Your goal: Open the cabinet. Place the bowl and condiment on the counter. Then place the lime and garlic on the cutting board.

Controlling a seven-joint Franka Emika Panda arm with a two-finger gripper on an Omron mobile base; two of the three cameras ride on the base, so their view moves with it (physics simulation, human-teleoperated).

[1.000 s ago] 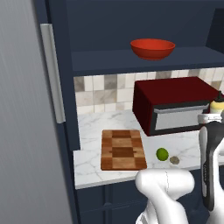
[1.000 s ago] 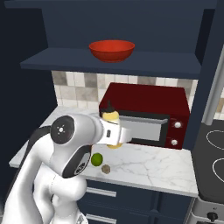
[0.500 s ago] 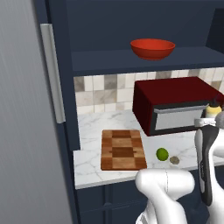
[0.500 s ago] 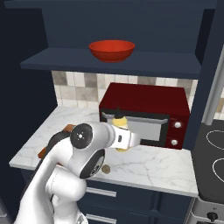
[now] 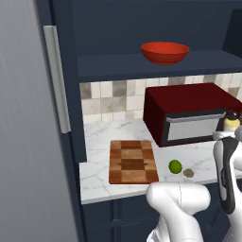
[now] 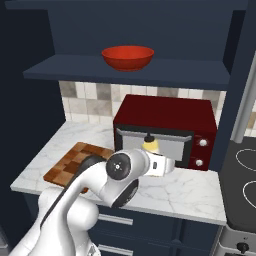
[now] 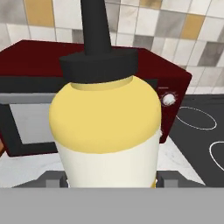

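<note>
Tool (image 7: 112,181) is sitting clamped on the small yellow squeeze bottle (image 7: 105,131), light, slick and squashy so gripping mid-body, now lowering it from its higher earlier position toward the white marble counter (image 6: 175,192) in front of the dark red microwave (image 6: 165,130), right of the wooden block-patterned cutting board (image 5: 133,161).

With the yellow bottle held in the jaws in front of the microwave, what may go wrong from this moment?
1. The condiment sits between the jaws close to the microwave; a forward move may knock its cap against the door.
2. It looks gripped low on its body, so it could tip when released on the counter.
3. The lime and garlic lie near the counter edge; the arm sweeping low might roll them off.
</note>
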